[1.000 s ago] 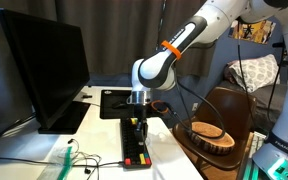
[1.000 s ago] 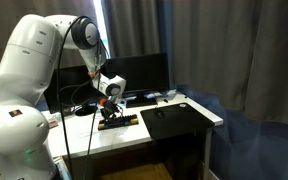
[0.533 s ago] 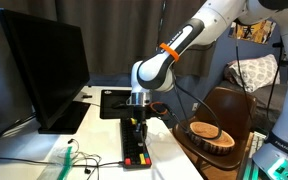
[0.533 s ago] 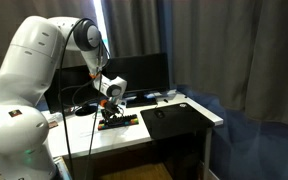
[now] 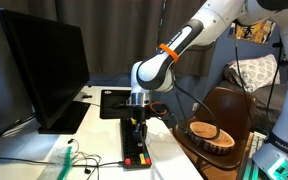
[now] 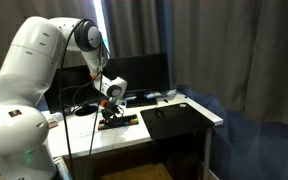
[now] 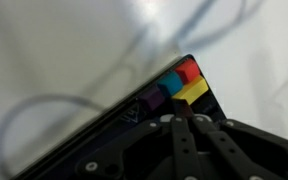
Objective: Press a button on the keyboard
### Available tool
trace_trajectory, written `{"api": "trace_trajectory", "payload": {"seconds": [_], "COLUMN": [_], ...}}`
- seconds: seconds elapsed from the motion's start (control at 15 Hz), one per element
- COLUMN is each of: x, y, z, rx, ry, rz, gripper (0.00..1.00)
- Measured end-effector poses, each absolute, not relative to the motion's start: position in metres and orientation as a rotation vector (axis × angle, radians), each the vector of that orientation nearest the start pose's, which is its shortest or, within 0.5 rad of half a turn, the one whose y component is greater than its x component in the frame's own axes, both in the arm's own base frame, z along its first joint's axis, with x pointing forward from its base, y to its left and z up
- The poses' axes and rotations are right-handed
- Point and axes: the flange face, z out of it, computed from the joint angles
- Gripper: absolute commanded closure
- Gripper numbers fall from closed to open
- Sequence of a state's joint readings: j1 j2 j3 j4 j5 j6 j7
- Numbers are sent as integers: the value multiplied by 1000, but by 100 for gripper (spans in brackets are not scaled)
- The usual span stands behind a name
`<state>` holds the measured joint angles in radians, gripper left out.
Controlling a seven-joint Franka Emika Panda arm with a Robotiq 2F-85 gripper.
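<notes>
The keyboard (image 5: 136,148) is a long, narrow black one with red, orange and yellow keys at its near end, lying on the white table (image 5: 99,135). It also shows in an exterior view (image 6: 122,121) and in the wrist view (image 7: 154,100), where red, teal, yellow and purple keys sit at its end. My gripper (image 5: 136,117) is shut and points down at a slant onto the keyboard's far part; it also shows in an exterior view (image 6: 109,107). In the wrist view the closed fingertips (image 7: 177,112) rest against the keys.
A large black monitor (image 5: 44,70) stands beside the keyboard. A flat black square mat (image 5: 119,101) lies behind it. Loose cables (image 5: 74,155) trail over the table. A wooden chair with a round slice of wood stands off the table's edge.
</notes>
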<state>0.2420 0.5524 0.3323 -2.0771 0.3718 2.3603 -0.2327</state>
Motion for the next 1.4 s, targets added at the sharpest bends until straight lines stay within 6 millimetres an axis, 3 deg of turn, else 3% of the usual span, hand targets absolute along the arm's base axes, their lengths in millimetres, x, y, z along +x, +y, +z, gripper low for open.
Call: {"api": "trace_trajectory", "payload": {"seconds": [0.8, 1.07, 1.13, 1.27, 1.4], "x": [467, 457, 451, 439, 425], "y": [314, 332, 337, 344, 341], "z": [157, 189, 202, 230, 258], "rx": [-2680, -2677, -2682, -2699, -2748], "ry": [-615, -672, -693, -748, -830], "rz": [474, 419, 398, 347, 301], "gripper": [100, 100, 74, 68, 54]}}
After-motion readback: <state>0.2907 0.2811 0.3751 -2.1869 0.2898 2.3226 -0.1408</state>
